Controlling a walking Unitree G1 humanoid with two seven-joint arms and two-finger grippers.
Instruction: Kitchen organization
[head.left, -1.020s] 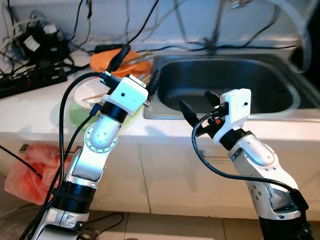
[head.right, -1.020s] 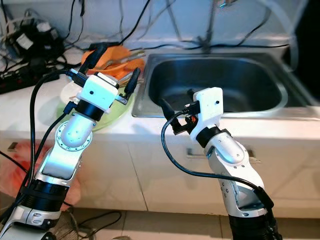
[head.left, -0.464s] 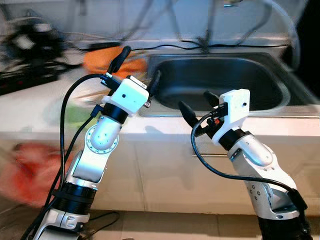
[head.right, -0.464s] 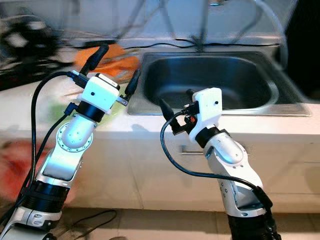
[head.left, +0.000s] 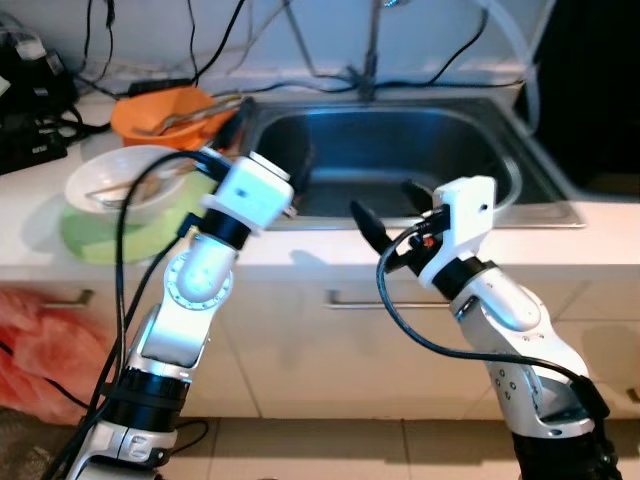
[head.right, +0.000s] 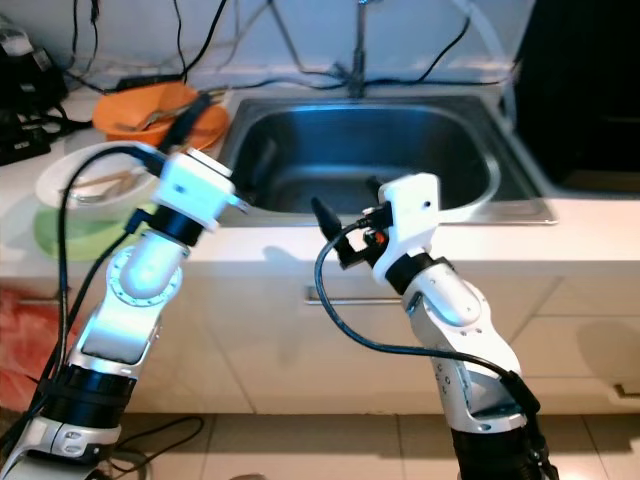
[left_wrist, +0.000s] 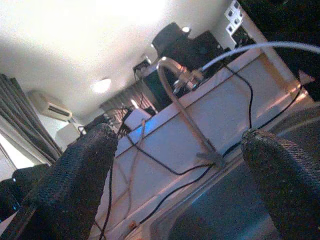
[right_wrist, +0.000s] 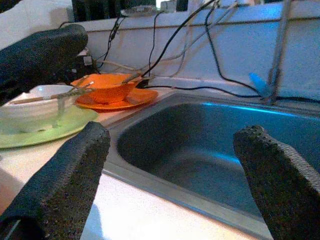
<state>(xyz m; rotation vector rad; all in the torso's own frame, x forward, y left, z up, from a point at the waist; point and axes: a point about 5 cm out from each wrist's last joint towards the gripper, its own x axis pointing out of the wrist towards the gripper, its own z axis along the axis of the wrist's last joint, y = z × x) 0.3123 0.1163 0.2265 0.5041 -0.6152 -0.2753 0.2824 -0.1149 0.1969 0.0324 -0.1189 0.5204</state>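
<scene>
I had both arms raised in front of the stainless sink (head.left: 520, 175), neither holding anything. The left gripper (head.left: 268, 150) hovered over the sink's left rim with its jaws spread wide and empty, near the dishes. The right gripper (head.left: 385, 208) hung at the front edge of the surface (head.left: 330, 255), jaws likewise released.

The dishes to organise sat on the surface left of the sink: a white bowl (head.left: 125, 180) with what looked like chopsticks across it, stacked on a green plate (head.left: 85, 235), and behind them an orange bowl (head.left: 160, 110) on an orange plate. I judged the left arm was best placed for a first reach.
</scene>
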